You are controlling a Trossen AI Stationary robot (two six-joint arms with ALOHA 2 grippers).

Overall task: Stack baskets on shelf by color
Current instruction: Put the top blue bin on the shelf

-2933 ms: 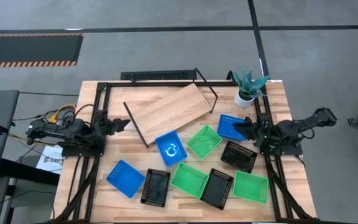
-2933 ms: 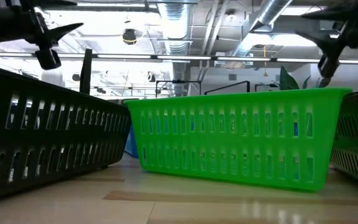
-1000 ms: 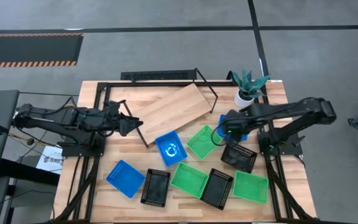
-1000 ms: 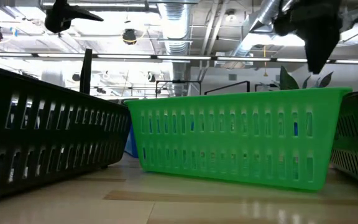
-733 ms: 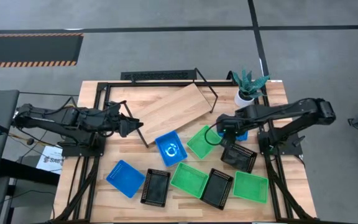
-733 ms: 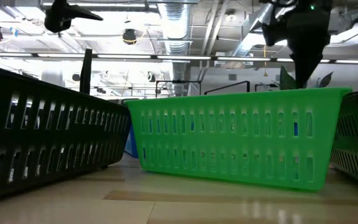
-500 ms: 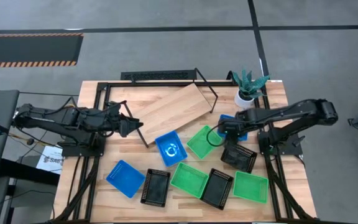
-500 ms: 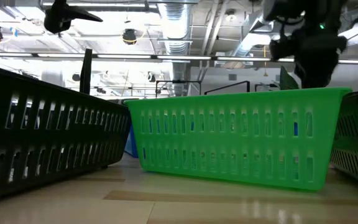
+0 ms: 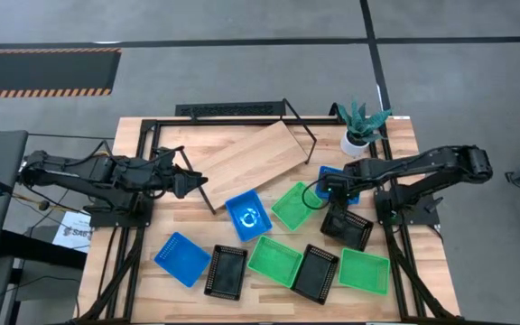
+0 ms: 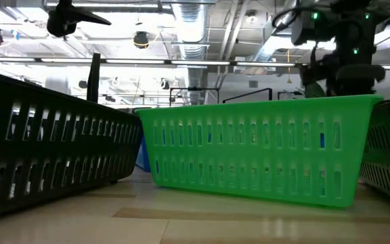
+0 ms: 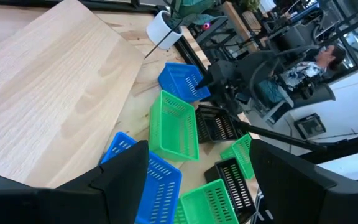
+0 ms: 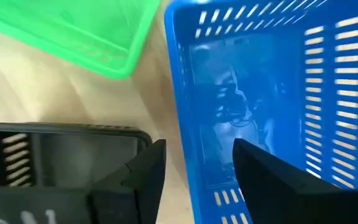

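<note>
My right gripper (image 9: 325,190) points down, open, over the edge of a blue basket (image 9: 339,183) beside the white plant pot. In the right wrist view one finger (image 12: 146,169) stands outside the basket's wall (image 12: 185,146) and the other (image 12: 260,168) inside; I see no touch. Two more blue baskets (image 9: 246,215) (image 9: 181,257), three green (image 9: 296,206) (image 9: 273,260) (image 9: 364,271) and three black (image 9: 346,226) (image 9: 316,271) (image 9: 226,271) lie on the table. The shelf (image 9: 246,158) lies slanted at the back. My left gripper (image 9: 197,183) hovers open by its left wire frame, fingers wide apart (image 11: 197,186).
A white plant pot (image 9: 357,140) stands at the far right, close to the blue basket. A black metal frame (image 9: 143,162) runs around the table's sides. The green (image 12: 73,31) and black (image 12: 55,155) baskets lie close beside my right gripper's fingers.
My right gripper has come down onto the edge of the blue basket by the plant pot, rolling its wrist as it sank; its fingers now stand astride the basket's wall. The baskets and shelf lie as before.
</note>
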